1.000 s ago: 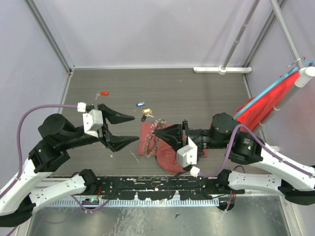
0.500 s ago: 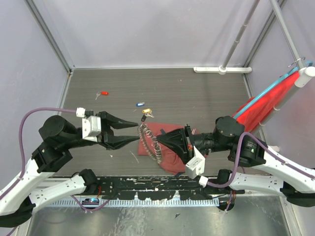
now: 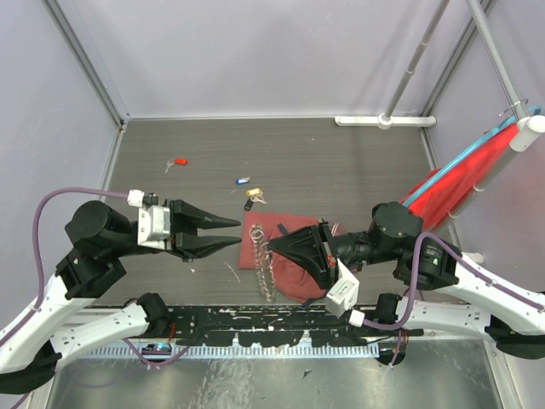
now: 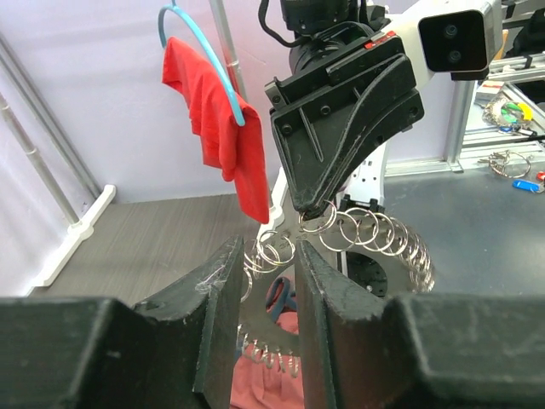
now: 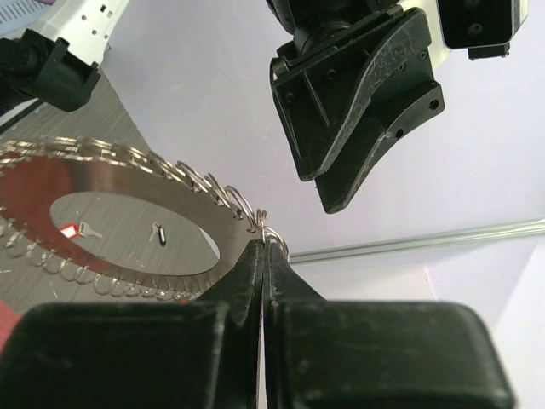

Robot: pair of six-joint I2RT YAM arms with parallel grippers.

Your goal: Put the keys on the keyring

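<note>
Scanning the grey plank table (image 3: 341, 162) w/ lilac walls (image 3: 255, 51), we see right gripper (image 3: 273, 247) clamping the keyring (image 3: 265, 262) & left gripper (image 3: 239, 233) ajar.

My left fingers (image 4: 217, 324) cover the lower arc of the ring (image 4: 375, 230) in my left wrist view; whether they touch it I cannot tell. Only a sliver of bag (image 4: 260, 388) shows between them. My right gripper (image 4: 310, 210) hides the spot it pinches. In my right wrist view the ring runs off the left edge and blurs near my right gripper, and my left gripper (image 5: 322, 192) is cut by the top edge. From above the ring hangs edge-on at my right gripper's tip, its loops unreadable; the keys (image 3: 243, 181) out past both grippers are mere coloured specks.
</note>
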